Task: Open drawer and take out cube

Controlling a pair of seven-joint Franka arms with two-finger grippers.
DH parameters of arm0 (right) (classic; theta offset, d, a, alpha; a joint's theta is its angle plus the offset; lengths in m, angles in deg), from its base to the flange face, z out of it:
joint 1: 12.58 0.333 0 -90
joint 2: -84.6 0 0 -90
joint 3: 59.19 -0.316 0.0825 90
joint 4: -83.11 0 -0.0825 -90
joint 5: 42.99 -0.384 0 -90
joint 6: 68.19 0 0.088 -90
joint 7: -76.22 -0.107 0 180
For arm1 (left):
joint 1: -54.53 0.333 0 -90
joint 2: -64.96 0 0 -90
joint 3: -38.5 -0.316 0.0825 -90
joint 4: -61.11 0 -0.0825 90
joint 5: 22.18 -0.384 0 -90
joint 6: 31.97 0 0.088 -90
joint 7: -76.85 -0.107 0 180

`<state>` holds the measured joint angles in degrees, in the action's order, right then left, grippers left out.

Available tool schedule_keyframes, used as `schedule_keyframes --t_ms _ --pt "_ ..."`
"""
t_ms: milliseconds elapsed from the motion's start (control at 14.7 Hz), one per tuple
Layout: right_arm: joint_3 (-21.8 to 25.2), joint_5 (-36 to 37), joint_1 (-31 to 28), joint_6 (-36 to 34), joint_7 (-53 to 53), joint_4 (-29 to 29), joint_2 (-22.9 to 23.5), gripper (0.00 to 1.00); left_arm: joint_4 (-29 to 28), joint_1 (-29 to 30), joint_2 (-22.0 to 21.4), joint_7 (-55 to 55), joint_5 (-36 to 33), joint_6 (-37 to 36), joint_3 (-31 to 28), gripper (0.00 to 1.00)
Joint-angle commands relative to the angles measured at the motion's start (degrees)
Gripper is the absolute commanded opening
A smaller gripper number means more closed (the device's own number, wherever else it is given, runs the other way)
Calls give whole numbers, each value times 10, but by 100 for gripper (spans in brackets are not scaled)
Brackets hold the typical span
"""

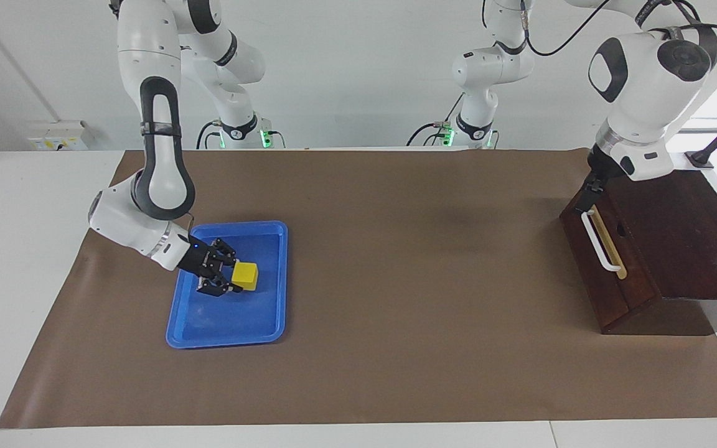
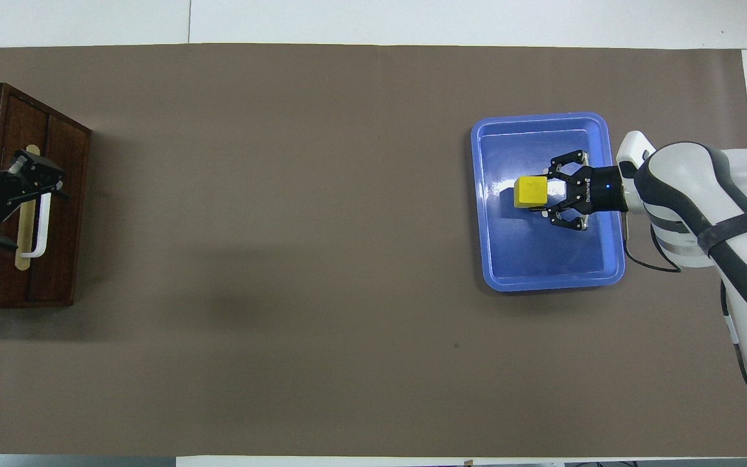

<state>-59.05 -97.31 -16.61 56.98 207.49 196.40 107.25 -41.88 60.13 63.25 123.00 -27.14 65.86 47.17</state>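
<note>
The dark brown drawer (image 1: 635,274) stands at the left arm's end of the table and looks closed; it also shows in the overhead view (image 2: 65,214). My left gripper (image 1: 589,200) is above its white bar handle (image 1: 602,246), and shows over the handle (image 2: 41,227) from overhead (image 2: 31,185). The yellow cube (image 1: 246,275) sits between the fingertips of my right gripper (image 1: 229,274), low inside the blue tray (image 1: 271,323). The right gripper (image 2: 547,192) looks shut on the cube (image 2: 530,192).
The blue tray (image 2: 542,282) lies on the brown mat toward the right arm's end of the table. The brown mat (image 1: 408,261) covers most of the table between the tray and the drawer.
</note>
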Motion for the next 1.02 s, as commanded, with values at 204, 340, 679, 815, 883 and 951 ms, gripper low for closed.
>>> schedule_keyframes --t_ms 204,340,679,815,883,951 --pt "-8 -17 -7 29 40 19 -1 0 88 -27 43 -254 18 -110 -14 100" --pt "-8 -19 -7 42 61 27 -2 0 99 -18 49 -309 17 -130 -9 100" --pt "-9 -19 -1 43 81 27 -2 0 97 -25 45 -337 25 -122 -10 100" --pt "-9 -19 -1 43 80 27 -2 86 94 -24 44 -336 21 -118 2 100" --pt "-9 -19 -1 41 80 26 -2 100 95 -23 45 -336 20 -118 2 100" --pt "-9 -19 -1 39 79 26 -2 100 96 -23 45 -340 20 -118 1 100"
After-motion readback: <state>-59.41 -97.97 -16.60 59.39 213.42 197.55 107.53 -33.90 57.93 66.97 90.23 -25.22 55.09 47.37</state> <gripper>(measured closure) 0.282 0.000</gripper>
